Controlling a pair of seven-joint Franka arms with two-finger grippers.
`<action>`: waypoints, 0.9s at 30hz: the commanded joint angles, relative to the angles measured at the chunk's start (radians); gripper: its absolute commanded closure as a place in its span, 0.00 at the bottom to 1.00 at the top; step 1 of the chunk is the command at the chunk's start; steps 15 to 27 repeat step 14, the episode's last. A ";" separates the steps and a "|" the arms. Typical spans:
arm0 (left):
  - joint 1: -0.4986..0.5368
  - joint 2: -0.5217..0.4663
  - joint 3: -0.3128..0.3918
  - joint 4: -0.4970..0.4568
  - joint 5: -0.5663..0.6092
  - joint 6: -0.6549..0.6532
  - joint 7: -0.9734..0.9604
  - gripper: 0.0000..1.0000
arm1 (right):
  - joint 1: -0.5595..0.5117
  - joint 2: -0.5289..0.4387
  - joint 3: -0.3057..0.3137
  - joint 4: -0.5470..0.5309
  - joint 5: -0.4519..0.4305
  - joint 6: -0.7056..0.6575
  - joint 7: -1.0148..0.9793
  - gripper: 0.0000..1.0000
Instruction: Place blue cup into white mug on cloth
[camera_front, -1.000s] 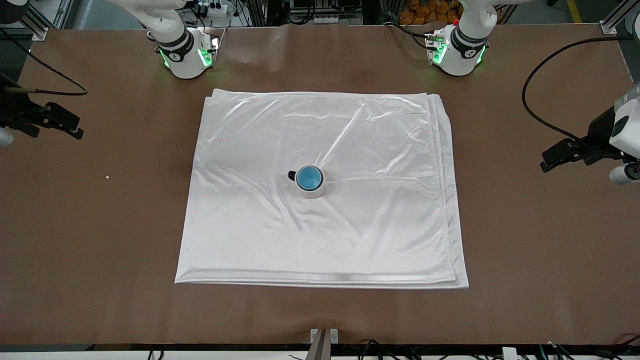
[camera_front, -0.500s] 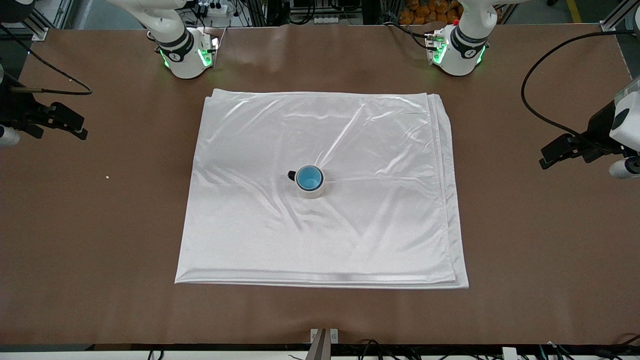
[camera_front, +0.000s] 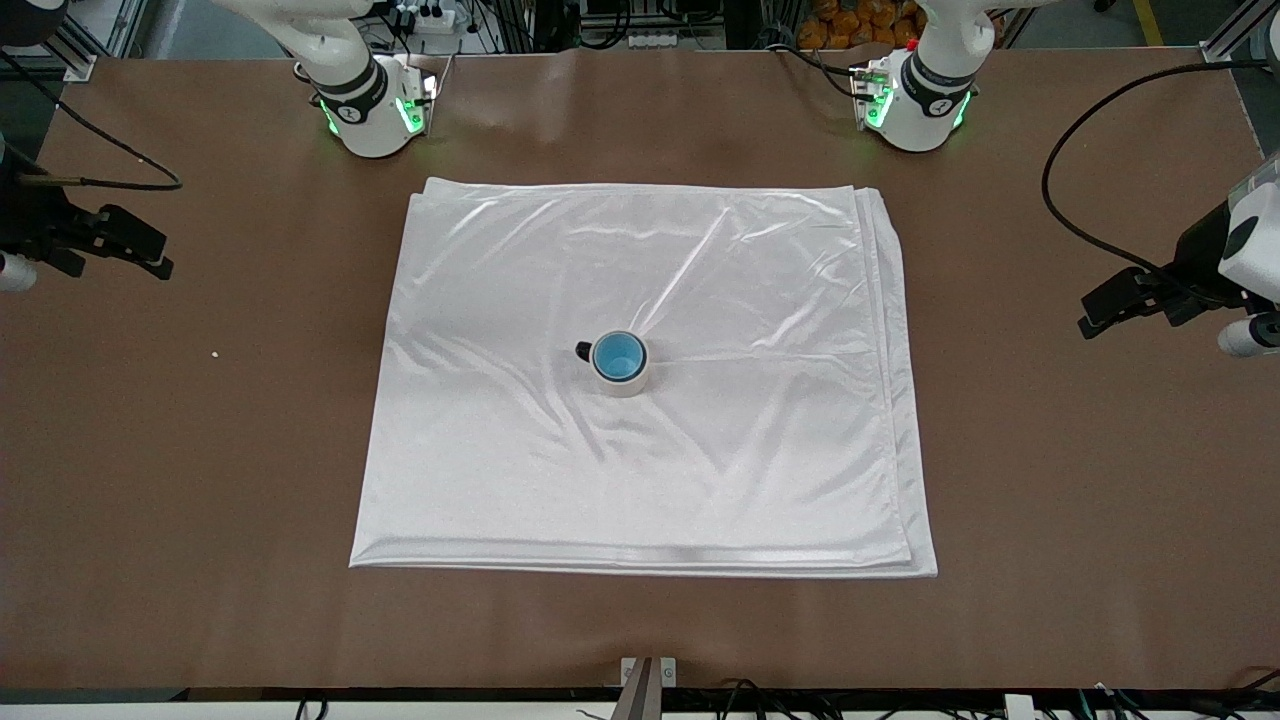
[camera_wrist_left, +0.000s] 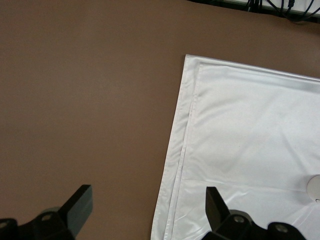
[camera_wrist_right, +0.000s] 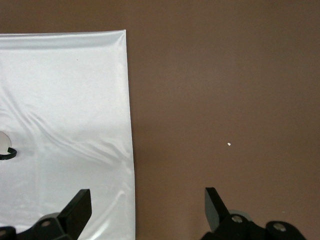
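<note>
The blue cup (camera_front: 618, 355) sits upright inside the white mug (camera_front: 626, 385), whose dark handle points toward the right arm's end. The mug stands at the middle of the cloth (camera_front: 700, 480). My left gripper (camera_front: 1105, 310) is open and empty over bare table off the cloth's edge at the left arm's end. My right gripper (camera_front: 140, 245) is open and empty over bare table at the right arm's end. The left wrist view shows the open left gripper (camera_wrist_left: 147, 192), the cloth's edge (camera_wrist_left: 250, 125) and a sliver of mug (camera_wrist_left: 315, 187). The right wrist view shows the open right gripper (camera_wrist_right: 147, 192), the cloth (camera_wrist_right: 65, 90) and the mug's edge (camera_wrist_right: 4, 142).
The brown table (camera_front: 1050, 500) surrounds the cloth. A small white speck (camera_front: 214, 353) lies on the table near the right gripper and shows in the right wrist view (camera_wrist_right: 229, 144). Black cables hang from both wrists. A metal bracket (camera_front: 648, 675) sits at the table's near edge.
Both grippers have shifted only slightly over the bare table at their ends. The cup, mug and cloth have not moved.
</note>
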 joint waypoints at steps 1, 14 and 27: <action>0.010 -0.022 -0.011 -0.020 0.011 0.015 0.020 0.00 | -0.003 -0.008 0.000 0.002 -0.005 -0.001 0.020 0.00; 0.009 -0.011 -0.011 -0.020 0.012 0.039 0.023 0.00 | -0.004 -0.010 -0.001 0.002 -0.007 0.001 0.020 0.00; 0.009 -0.011 -0.011 -0.020 0.012 0.039 0.023 0.00 | -0.004 -0.010 -0.001 0.002 -0.007 0.001 0.020 0.00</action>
